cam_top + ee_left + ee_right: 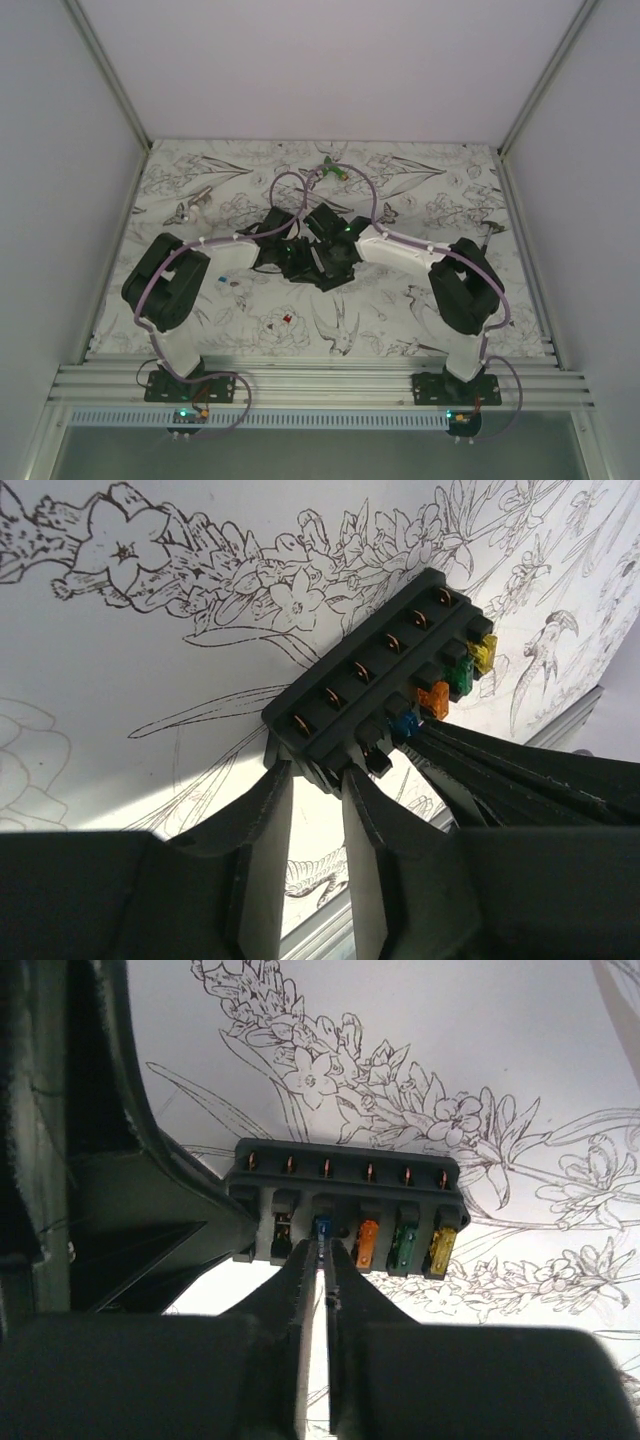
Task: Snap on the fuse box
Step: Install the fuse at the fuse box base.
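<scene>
From above, the left arm [170, 290] and right arm [465, 285] meet over the middle of the flower-printed table [400, 310]. What lies between their wrists is hidden. In the left wrist view, the left gripper [315, 778] clamps the near end of the fuse box [370, 670]. In the right wrist view, the right gripper [322, 1260] is pinched almost closed on the blue fuse [322, 1226], which sits in the fuse box's row of slots.
</scene>
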{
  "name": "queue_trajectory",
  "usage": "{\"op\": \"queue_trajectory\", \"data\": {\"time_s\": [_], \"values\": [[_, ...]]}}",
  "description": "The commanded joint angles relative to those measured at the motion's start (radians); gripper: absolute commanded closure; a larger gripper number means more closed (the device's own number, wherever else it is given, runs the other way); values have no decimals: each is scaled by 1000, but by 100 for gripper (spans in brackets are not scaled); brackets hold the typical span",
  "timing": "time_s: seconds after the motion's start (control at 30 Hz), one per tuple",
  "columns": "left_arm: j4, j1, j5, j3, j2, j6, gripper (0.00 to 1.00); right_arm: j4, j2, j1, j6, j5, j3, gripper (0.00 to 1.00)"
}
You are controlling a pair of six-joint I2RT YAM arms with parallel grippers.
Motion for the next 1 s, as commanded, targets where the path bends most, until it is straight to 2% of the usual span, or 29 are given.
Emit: {"op": "queue_trajectory", "data": {"time_s": [0.0, 0.23, 0.53, 0.7, 0.8, 0.87, 0.97], "values": [[-45, 12, -23, 42, 50, 49, 69, -39, -16, 47, 21, -101, -58, 85], [-151, 13, -52, 117, 42, 129, 59, 107, -188, 8, 60, -113, -135, 69], [-183, 7, -44, 124, -6, 132, 44, 229, -320, -117, 102, -158, -305, 69], [-212, -35, -85, 133, -19, 152, 35, 315, -391, -202, 155, -233, -415, 62], [-220, -46, -90, 144, -3, 150, 30, 378, -398, -227, 204, -291, -465, 52], [-224, -47, -87, 152, 8, 149, 28, 412, -391, -231, 235, -301, -486, 40], [-224, -50, -82, 157, 17, 147, 27, 469, -376, -235, 275, -321, -514, 30]]}}
